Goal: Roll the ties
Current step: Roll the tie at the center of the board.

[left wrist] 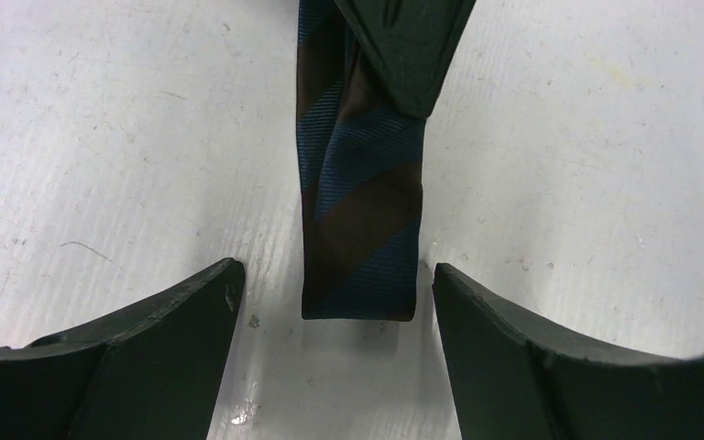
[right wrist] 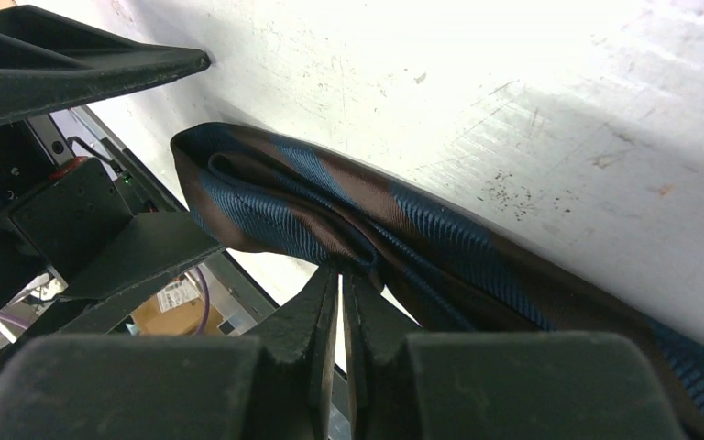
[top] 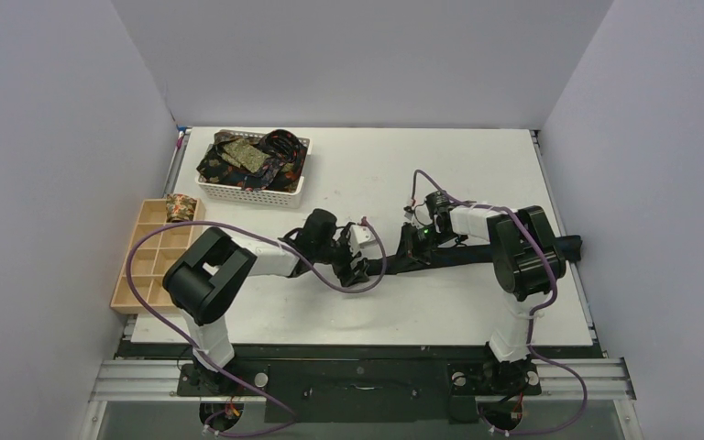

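Blue-brown striped tie (left wrist: 362,211) lies flat at desk (top: 376,165) centre. Right claw (right wrist: 341,275) clenched, pinching the tie's fold. Left claw (left wrist: 335,269) released, fingers flanking the tie's end without touching it. Upper left: more ties (top: 247,158) in white basket (top: 252,194); rolled tie (top: 181,207) in wooden tray (top: 151,266).

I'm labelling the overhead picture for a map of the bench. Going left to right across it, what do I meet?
Wooden tray → white basket → left claw → right claw. The striped tie stretches from the left claw past the right one, so it has no single place in the order.
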Controlling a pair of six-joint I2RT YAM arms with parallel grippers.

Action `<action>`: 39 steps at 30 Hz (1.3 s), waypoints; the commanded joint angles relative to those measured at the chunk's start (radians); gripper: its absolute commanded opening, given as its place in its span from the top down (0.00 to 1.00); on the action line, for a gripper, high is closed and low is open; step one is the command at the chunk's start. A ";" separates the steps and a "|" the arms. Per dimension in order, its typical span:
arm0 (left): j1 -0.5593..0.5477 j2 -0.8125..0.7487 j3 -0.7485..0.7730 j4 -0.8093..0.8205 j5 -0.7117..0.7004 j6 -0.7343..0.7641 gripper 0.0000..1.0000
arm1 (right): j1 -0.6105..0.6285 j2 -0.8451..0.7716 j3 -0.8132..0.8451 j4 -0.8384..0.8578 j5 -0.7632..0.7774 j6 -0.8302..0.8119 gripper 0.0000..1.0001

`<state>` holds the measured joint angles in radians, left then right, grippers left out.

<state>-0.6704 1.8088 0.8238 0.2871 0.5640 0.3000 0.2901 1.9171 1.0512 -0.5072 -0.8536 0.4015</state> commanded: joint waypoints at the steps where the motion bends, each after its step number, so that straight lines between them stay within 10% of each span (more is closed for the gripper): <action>1: -0.032 -0.005 -0.012 0.022 -0.009 0.047 0.26 | 0.021 0.001 -0.020 -0.023 0.169 -0.067 0.95; 9: -0.108 0.043 0.029 0.063 -0.070 0.097 0.31 | 0.034 -0.044 -0.008 -0.016 0.141 -0.069 0.95; 19: -0.112 0.093 0.076 0.032 -0.119 0.091 0.65 | 0.035 -0.114 0.022 -0.008 0.040 -0.085 0.92; 39: -0.047 0.096 0.099 0.048 -0.113 -0.083 0.62 | -0.128 -0.074 0.133 -0.177 0.037 -0.201 0.75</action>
<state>-0.7357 1.8809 0.8894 0.3515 0.4664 0.2462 0.1471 1.8324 1.1614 -0.6487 -0.8265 0.2516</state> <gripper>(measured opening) 0.388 0.229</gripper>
